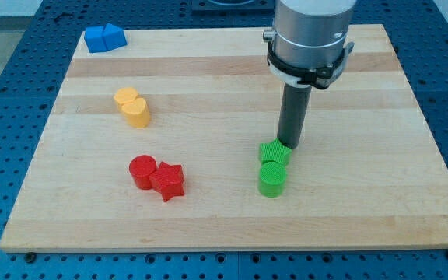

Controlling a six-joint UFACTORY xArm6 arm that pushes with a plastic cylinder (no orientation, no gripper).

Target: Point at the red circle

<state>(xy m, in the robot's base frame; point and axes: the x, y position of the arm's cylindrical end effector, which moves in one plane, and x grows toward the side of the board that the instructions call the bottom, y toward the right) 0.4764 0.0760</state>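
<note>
My tip rests beside the green star block, well apart from the red circle; no hand is fitted.

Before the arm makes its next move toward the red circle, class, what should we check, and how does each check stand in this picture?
1. Target in view: the red circle shows near the board's lower left. Ok.
2. Target told apart from its neighbour: the red star touches its right side; the shapes are distinct. Ok.
3. My tip at the target: it sits at the green star's top edge, far to the view's right of the red circle. Not ok.
4. Tip clear of green blocks: whether it touches the green star, cannot tell.
5. Path leftward: the green star and the red star lie between. Not ok.
6. Green cylinder is just below the star, off the path. Ok.
</note>
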